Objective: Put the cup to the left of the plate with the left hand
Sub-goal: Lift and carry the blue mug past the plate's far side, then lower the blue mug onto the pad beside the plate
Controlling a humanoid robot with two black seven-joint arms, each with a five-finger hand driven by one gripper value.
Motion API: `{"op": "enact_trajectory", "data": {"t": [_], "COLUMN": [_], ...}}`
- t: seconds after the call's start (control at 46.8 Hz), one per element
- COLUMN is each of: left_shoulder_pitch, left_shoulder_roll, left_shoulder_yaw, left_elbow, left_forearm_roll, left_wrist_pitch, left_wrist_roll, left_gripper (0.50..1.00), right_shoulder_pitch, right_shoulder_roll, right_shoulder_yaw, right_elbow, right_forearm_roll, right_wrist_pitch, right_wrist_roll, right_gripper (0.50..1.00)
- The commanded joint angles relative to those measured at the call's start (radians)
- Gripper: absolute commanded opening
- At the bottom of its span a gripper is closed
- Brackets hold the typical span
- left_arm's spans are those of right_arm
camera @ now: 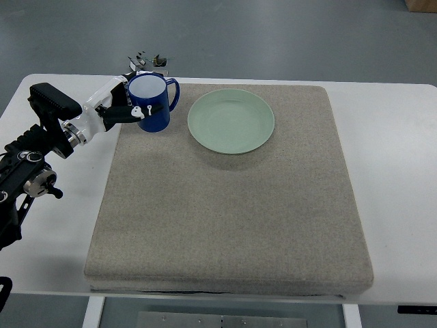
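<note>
One blue cup sits clasped in the left hand, just left of the plate.

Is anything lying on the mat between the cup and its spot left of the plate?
Nothing visible. The left hand grips the blue cup, already just left of the green plate; the mat there is bare.

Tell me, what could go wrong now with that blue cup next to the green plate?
The left hand grips the blue cup near the grey mat's back-left corner; released carelessly, it might tip over the edge. Its handle points toward the green plate, close by, so a sideways nudge could knock it. The soft mat may also make it wobble.
</note>
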Motion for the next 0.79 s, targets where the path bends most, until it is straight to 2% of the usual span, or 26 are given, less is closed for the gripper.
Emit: {"op": "enact_trajectory", "data": {"t": [0.0,0.15,0.513,0.578,0.642,0.684,0.727,0.77], "left_shoulder_pitch": [0.002,0.0,0.002,0.002,0.002,0.002,0.002,0.002], "left_shoulder_roll": [-0.001,-0.012,-0.03,-0.03,-0.03,-0.03,-0.03,-0.03], "left_shoulder_yaw": [0.002,0.018,0.022,0.022,0.024,0.024,0.024,0.024], "left_elbow": [0.022,0.05,0.09,0.091,0.091,0.093,0.091,0.093], "left_forearm_roll": [0.0,0.001,0.0,0.0,0.0,0.001,0.001,0.001], "left_wrist_pitch": [0.036,0.076,0.076,0.074,0.074,0.071,0.07,0.07], "left_wrist_roll": [-0.001,-0.001,-0.001,-0.001,0.001,-0.001,0.001,0.001], "left_gripper": [0.5,0.5,0.5,0.555,0.709,0.765,0.795,0.876], "right_shoulder_pitch": [0.0,0.0,0.0,0.0,0.0,0.0,0.0,0.0], "right_shoulder_roll": [0.0,0.0,0.0,0.0,0.0,0.0,0.0,0.0], "right_shoulder_yaw": [0.0,0.0,0.0,0.0,0.0,0.0,0.0,0.0], "right_elbow": [0.001,0.001,0.0,0.001,0.001,0.0,0.001,0.001], "right_forearm_roll": [0.0,0.0,0.0,0.0,0.0,0.0,0.0,0.0], "right_wrist_pitch": [0.0,0.0,0.0,0.0,0.0,0.0,0.0,0.0], "right_wrist_roll": [0.0,0.0,0.0,0.0,0.0,0.0,0.0,0.0], "right_gripper": [0.934,0.934,0.934,0.934,0.934,0.934,0.934,0.934]}}
